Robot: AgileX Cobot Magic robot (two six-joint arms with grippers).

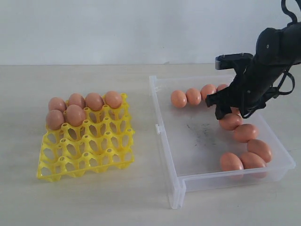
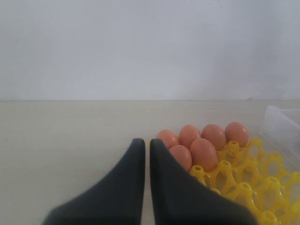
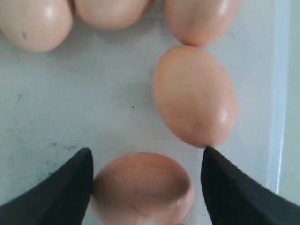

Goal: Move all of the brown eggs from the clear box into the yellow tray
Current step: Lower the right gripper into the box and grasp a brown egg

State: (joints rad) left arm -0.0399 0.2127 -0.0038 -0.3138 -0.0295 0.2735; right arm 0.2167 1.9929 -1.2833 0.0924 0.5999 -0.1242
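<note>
Six brown eggs (image 1: 75, 115) fill the far cups of the yellow tray (image 1: 89, 150) on the left. The clear box (image 1: 162, 136) on the right holds several more eggs along its far and right walls. My right gripper (image 1: 225, 110) reaches down into the box. In the right wrist view it (image 3: 146, 152) stands open around one egg (image 3: 140, 185), with one finger against the egg and a gap at the other. A second egg (image 3: 194, 96) lies just beyond. My left gripper (image 2: 147, 141) is shut and empty, held well up beside the tray (image 2: 253, 187) and its eggs (image 2: 203, 152).
The box's floor (image 1: 197, 136) is bare and scuffed in the middle. A gap of table (image 1: 143, 141) separates the tray and the box. The near rows of tray cups (image 1: 80, 162) are open. A corner of the box (image 2: 281, 126) shows in the left wrist view.
</note>
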